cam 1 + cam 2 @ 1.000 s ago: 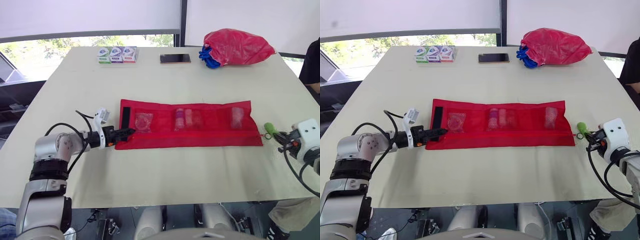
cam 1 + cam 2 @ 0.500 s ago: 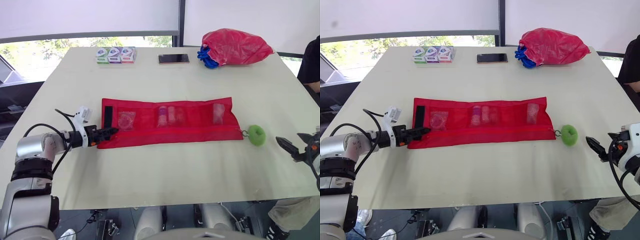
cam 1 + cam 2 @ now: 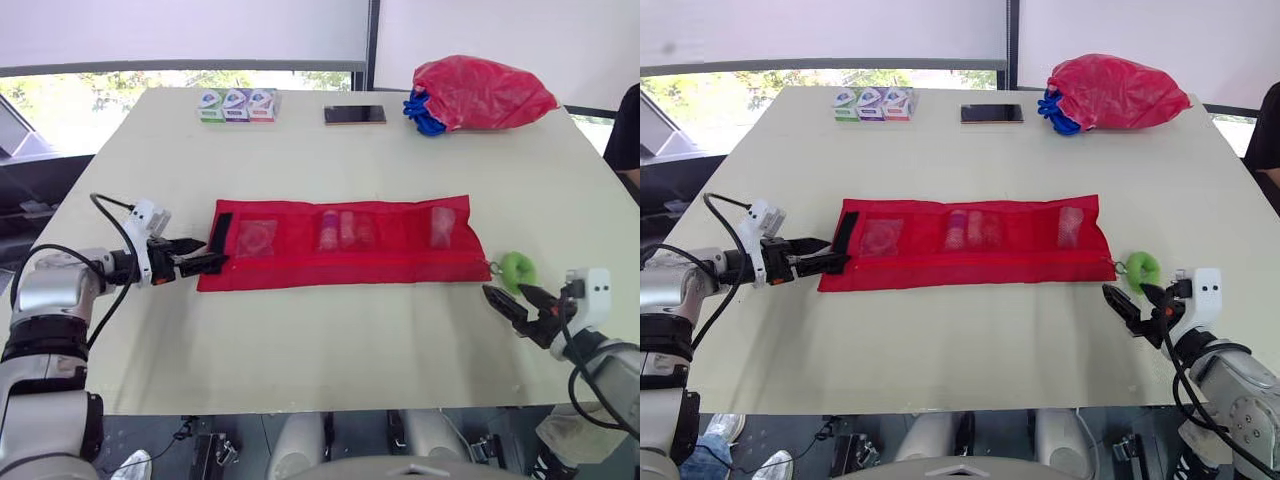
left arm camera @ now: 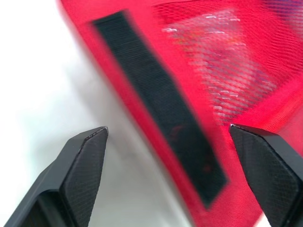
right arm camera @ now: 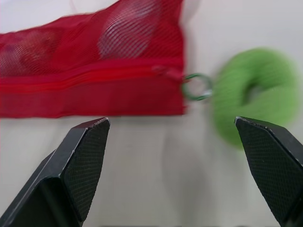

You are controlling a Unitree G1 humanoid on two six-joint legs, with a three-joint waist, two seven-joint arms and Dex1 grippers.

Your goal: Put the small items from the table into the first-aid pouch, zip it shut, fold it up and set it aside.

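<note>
Three mesh pockets run along the red first-aid pouch point(image 3: 340, 245), which lies unrolled and flat as a long strip across the middle of the table point(image 3: 330, 340). Through the netting you can make out a pale, roundish packet point(image 3: 257, 237) in the left pocket, a pair of small pinkish items point(image 3: 340, 230) in the middle one and another light piece point(image 3: 441, 225) on the right; what they are is too blurred to tell. A straight red zipper point(image 5: 94, 75) follows the near long side. Its slider sits at the right-hand corner, where a thin metal ring point(image 5: 196, 87) links it to a fuzzy green doughnut-shaped pull point(image 3: 517, 268) lying on the table just beyond the fabric. At the opposite end a black, matte fastening strip point(image 4: 161, 132) crosses the pouch.

Your left gripper point(image 3: 212, 254) is at that left end, its textured black fingers spread apart with the strip and the pouch's edge ahead of them, clamping nothing. Your right gripper point(image 3: 503, 290) is low over the table near the green pull, fingers likewise wide apart and empty, the pull and the pouch's corner in front of it.

Further out, along the far edge, you have three small boxes point(image 3: 237, 104) side by side, a flat dark phone point(image 3: 354, 115), and a crinkled red plastic bag point(image 3: 485, 92) with blue cord point(image 3: 417, 112) bunched at its mouth. Someone's dark sleeve point(image 3: 625, 130) shows at the right.
</note>
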